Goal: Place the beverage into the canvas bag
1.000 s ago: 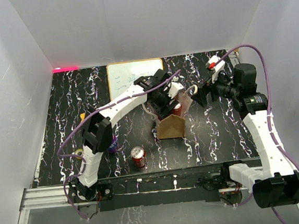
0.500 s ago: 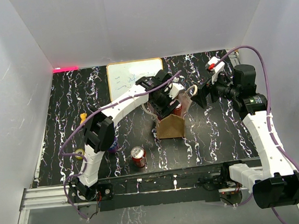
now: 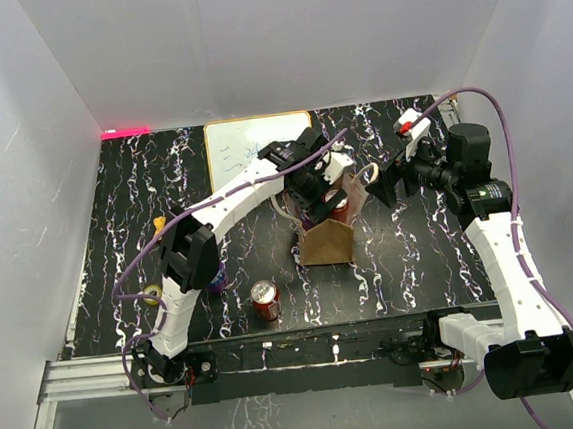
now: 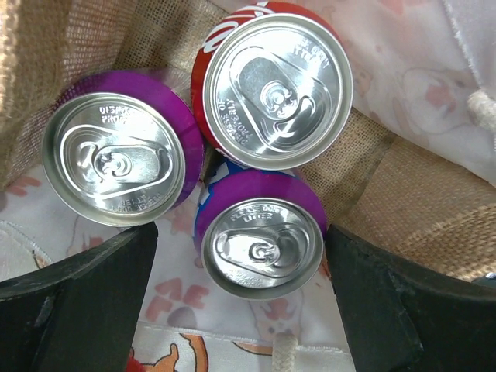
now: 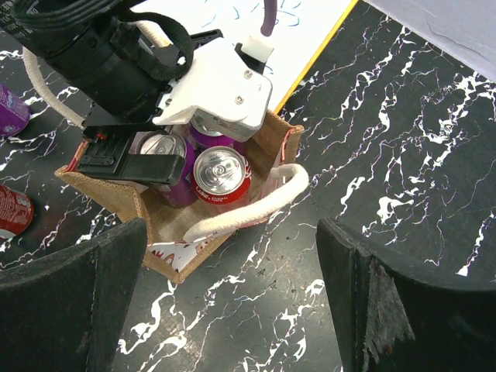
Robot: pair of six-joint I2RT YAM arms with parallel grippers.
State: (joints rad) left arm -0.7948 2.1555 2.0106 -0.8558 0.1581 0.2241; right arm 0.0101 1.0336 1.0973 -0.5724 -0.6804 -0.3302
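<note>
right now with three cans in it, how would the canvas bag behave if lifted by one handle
Probably heavy for its size: the canvas bag holds a red can and two purple cans. Its cloth walls look soft, so it would likely sag and tilt from one rope handle, cans shifting together.

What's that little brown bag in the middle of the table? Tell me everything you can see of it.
The canvas bag is a small tan tote of coarse, burlap-like weave, with cream rope handles and one side white with a red print. It stands upright on the black marbled table, mouth open. Inside stand three drinks: a red can and two purple cans. The left gripper hangs open just above its mouth.
</note>
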